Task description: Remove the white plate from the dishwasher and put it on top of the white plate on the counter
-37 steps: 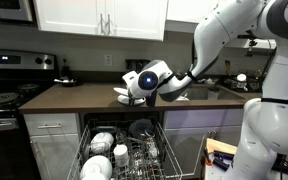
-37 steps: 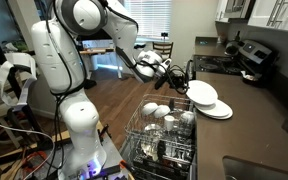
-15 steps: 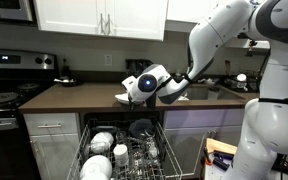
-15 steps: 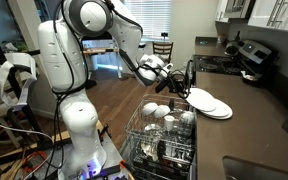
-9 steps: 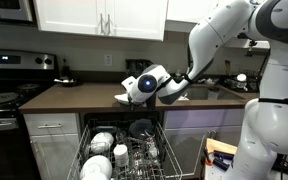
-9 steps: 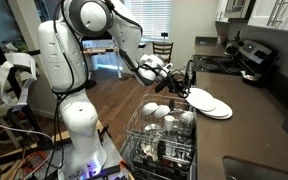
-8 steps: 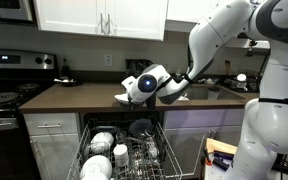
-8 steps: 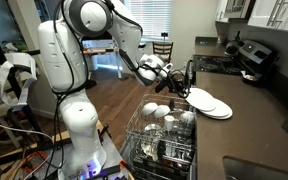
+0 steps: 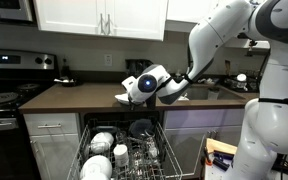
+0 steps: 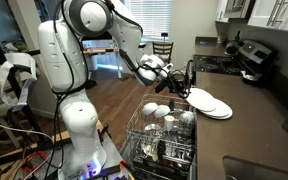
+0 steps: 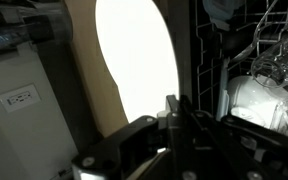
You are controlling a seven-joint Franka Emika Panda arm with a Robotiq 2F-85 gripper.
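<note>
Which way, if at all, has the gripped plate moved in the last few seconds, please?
Yes. The held plate has sunk toward the plate on the counter and lies flatter just above it.

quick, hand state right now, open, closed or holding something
Hand: closed on the rim of the white plate, which is tilted over the counter plate.
</note>
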